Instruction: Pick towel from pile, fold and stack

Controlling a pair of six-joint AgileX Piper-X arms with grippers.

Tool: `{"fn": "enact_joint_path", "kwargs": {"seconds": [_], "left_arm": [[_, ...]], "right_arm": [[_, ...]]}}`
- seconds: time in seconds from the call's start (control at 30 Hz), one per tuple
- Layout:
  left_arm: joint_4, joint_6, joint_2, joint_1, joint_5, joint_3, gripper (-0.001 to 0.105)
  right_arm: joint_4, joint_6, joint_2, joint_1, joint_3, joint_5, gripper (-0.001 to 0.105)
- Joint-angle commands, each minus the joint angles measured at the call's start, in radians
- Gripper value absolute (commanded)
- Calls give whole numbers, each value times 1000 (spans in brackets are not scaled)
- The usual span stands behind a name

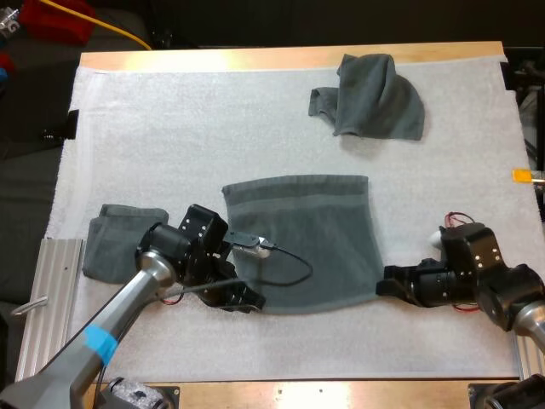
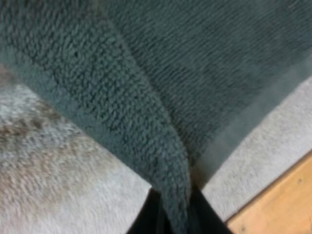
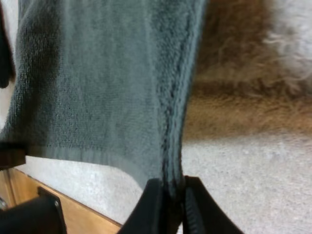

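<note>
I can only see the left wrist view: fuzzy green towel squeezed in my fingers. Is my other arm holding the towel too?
Observer: Yes, the right gripper is shut on the spread towel at its near right corner.
Operator: Any more towels?
Observer: A crumpled towel lies toward the far side of the mat.
Operator: Did we fold one already?
Observer: A folded towel rests to the left of the left gripper.

Arms low — left gripper (image 2: 174, 214), right gripper (image 3: 171, 192) both pinching towel (image 1: 311, 239).
</note>
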State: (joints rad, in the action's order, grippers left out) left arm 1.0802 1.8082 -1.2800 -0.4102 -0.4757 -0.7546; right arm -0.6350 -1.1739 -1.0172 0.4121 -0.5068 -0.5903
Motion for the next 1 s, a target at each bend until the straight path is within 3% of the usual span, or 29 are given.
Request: {"fn": "enact_joint_path", "kwargs": {"seconds": [0.0,0.27,0.6,0.77,0.97], "left_arm": [[14,15,14,-7,15,-1,0],[78,0,82,-14,17,-1,0],[174,-93,125,-11,54,-1,0],[141,-93,65,7,38,-2,0],[131,-99,-85,105,-60,-71,0]], "right_arm": [[-15,-5,11,17,-1,20,1],[-89,28,11,137,-2,61,1],[-100,125,54,232,-6,94,1],[-15,213,47,230,-6,91,1],[162,337,4,227,-6,84,1]]}}
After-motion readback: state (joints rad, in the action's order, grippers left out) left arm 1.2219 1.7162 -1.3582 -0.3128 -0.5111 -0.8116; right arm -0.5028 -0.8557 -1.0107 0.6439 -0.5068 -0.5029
